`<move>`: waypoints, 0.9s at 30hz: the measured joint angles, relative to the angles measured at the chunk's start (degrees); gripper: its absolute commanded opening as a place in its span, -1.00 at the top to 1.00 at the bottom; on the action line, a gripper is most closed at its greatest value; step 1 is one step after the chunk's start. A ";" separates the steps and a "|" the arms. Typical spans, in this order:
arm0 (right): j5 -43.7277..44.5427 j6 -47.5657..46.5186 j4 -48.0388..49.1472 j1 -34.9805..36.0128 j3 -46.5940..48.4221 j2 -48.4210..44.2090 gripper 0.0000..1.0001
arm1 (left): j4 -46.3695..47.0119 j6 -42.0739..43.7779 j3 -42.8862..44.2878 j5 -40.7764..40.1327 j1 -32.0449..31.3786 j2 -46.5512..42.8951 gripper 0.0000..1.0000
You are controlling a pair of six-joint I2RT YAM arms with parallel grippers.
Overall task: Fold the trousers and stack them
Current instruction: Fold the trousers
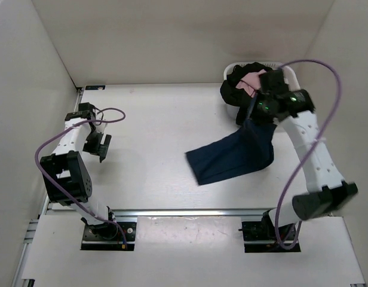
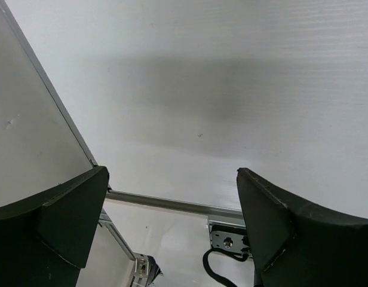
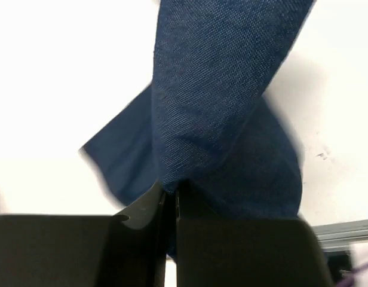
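Note:
The dark navy denim trousers [image 1: 235,154] hang from my right gripper [image 1: 251,113] down to the table, the free end spread flat at centre right. In the right wrist view the denim [image 3: 214,89] is pinched between my shut fingers, with the gripper [image 3: 170,200] clamped on a fold. My left gripper [image 1: 100,145] hangs over the table at far left, open and empty; its wrist view shows both fingers [image 2: 279,221] wide apart above bare table. The trousers' patch and pockets are hidden.
A white basket [image 1: 290,73] at the back right holds more dark and pink clothes [image 1: 247,84]. Walls enclose the table on the left, back and right. A metal rail [image 1: 190,211] runs along the near edge by the arm bases.

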 measured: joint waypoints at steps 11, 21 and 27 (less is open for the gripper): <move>11.15 3.61 -7.74 29.77 6.21 24.61 1.00 | -0.76 0.55 -1.92 0.24 -0.20 -1.57 -1.00; 11.61 7.13 -5.42 35.87 -6.03 24.02 1.00 | -0.63 0.85 -2.34 0.26 -0.20 -3.34 -1.00; 11.30 6.97 -3.39 35.28 -5.64 21.92 1.00 | -2.32 1.05 -1.20 3.50 -0.66 -3.48 -0.95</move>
